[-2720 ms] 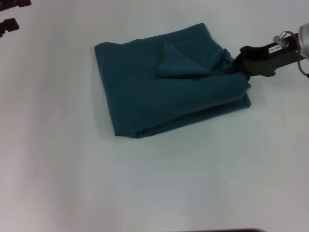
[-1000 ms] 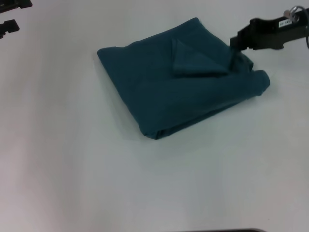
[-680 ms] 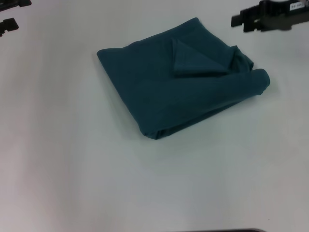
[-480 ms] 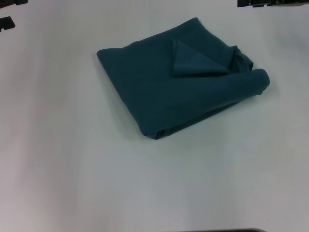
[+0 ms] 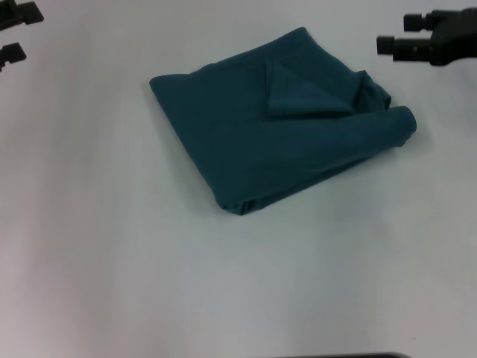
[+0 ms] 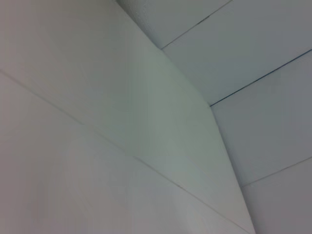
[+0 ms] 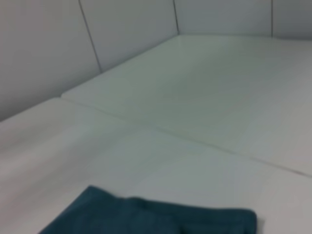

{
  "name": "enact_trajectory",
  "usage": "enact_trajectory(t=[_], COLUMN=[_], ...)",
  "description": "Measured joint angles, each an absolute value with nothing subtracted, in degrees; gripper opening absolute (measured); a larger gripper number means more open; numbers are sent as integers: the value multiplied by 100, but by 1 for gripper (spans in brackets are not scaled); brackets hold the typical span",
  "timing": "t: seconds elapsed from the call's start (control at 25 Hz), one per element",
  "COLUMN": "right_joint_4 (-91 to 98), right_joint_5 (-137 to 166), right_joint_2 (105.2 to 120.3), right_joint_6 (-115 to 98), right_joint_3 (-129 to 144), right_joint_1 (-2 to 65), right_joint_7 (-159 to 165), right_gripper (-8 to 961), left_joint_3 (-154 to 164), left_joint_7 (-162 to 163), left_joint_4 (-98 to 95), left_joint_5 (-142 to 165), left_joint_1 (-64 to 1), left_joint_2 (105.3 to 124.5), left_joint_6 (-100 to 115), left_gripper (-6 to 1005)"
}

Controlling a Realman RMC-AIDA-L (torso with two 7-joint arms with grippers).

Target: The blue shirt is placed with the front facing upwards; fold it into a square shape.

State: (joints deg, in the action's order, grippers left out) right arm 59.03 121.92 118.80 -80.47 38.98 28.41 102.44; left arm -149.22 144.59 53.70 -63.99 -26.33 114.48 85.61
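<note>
The blue shirt (image 5: pixel 276 134) lies folded into a rough rectangle on the white table (image 5: pixel 223 283), its plain teal side up. A small triangular flap is turned over near its far right corner, and its right edge is rolled and thick. My right gripper (image 5: pixel 395 33) hovers open at the upper right, apart from the shirt and holding nothing. The right wrist view shows one edge of the shirt (image 7: pixel 146 217) low in the picture. My left gripper (image 5: pixel 15 31) stays parked at the far upper left, open.
White table surface surrounds the shirt on all sides. Pale wall panels (image 7: pixel 122 29) stand behind the table in the right wrist view. The left wrist view shows only the white table top and pale panels (image 6: pixel 146 122).
My right gripper dragged the shirt to the right, let go of its right edge, rose almost out of view, then came back at the upper right. The shirt has lain still since.
</note>
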Motion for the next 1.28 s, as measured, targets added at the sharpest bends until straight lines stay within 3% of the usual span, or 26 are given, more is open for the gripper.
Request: enact_trajectory(t=[0.32, 0.6, 0.68, 0.96, 1.28], right_joint_4=[5669, 5587, 5635, 5571, 5398], right_joint_5=[12377, 14086, 14759, 16721, 15949], right_joint_2=[11758, 11402, 11454, 11957, 12025], right_joint_6=[-8314, -8569, -8784, -8749, -8064], right_joint_3=[4005, 4548, 4593, 5629, 6865], right_joint_1=[3044, 4449, 4949, 6068, 5972], right_joint_7=[10851, 13478, 13928, 13971, 14135], right_gripper=[780, 778, 777, 770, 769], left_joint_3=[-15032, -14963, -14957, -14944, -14980], left_joint_7=[14477, 14413, 14383, 14276, 14128], left_joint_4=[5338, 5382, 5424, 5483, 5443], left_joint_5=[-6436, -6436, -6436, -6436, -6433], left_joint_1=[-2517, -2591, -2626, -2703, -2667], left_joint_2=[11508, 11536, 11556, 11575, 11632], left_joint_6=[8558, 8633, 8705, 8807, 8806], left_gripper=[948, 949, 949, 949, 948])
